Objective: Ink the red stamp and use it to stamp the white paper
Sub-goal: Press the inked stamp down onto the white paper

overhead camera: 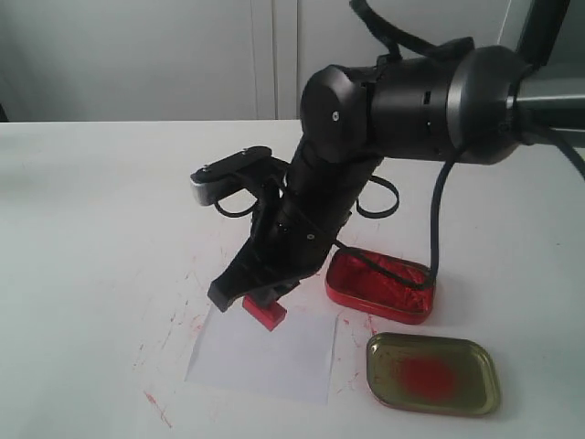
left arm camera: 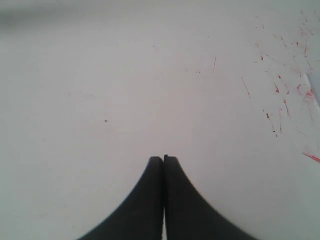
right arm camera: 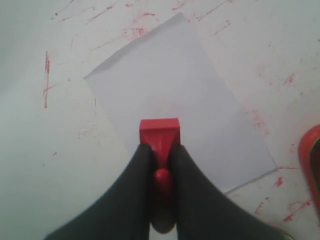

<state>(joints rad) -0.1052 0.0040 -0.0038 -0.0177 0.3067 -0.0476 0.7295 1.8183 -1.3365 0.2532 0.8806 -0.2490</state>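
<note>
The right gripper (right arm camera: 160, 150) pinches the hard-looking, likely light red stamp (right arm camera: 159, 131) by its handle at twelve o'clock on the white paper (right arm camera: 175, 75).

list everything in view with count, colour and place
stamp: 1, red, in the right claw, over the paper
paper: 1, white, flat on the table
tin: 1, red, holds red paste, right of the paper
lid: 1, gold with a red smear, in front of the tin
table: 1, white, red smudges around the paper
right claw: 1, black, shut on the stamp
left claw: 1, black, shut, empty, over bare table
</note>
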